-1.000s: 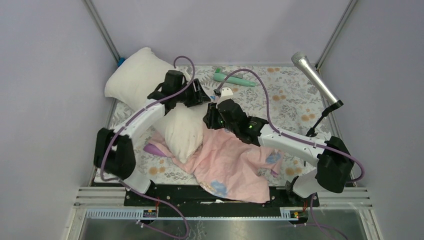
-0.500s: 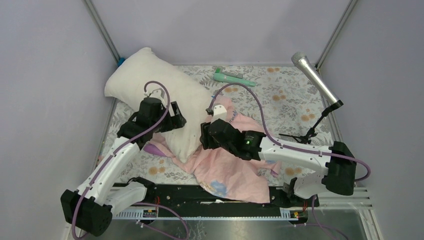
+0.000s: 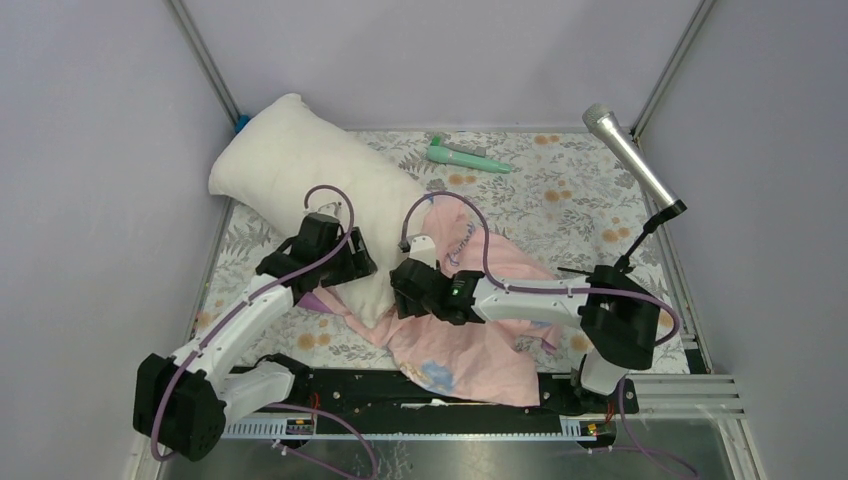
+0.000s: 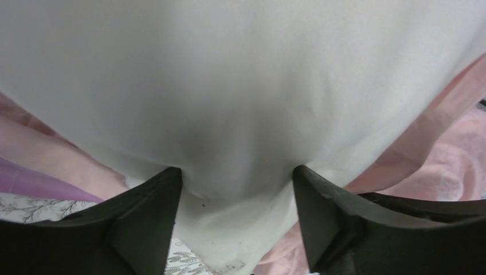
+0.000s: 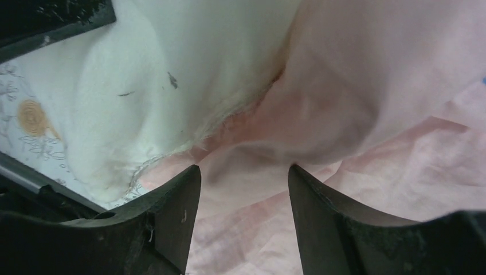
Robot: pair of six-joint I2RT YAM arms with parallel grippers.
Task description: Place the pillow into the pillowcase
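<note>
Floral table cloth spreads underneath. On it the cream pillow slants from the far left corner, its near end on the pink pillowcase. The left gripper, jaws apart, straddles that near end. The right gripper, jaws apart, hovers just right, over the pillowcase.

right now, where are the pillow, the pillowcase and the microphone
pillow (image 3: 295, 165), top external view, its plump far-left end
pillowcase (image 3: 465, 345), top external view, pink fabric near the front edge
microphone (image 3: 601, 120), top external view, its silver head
</note>
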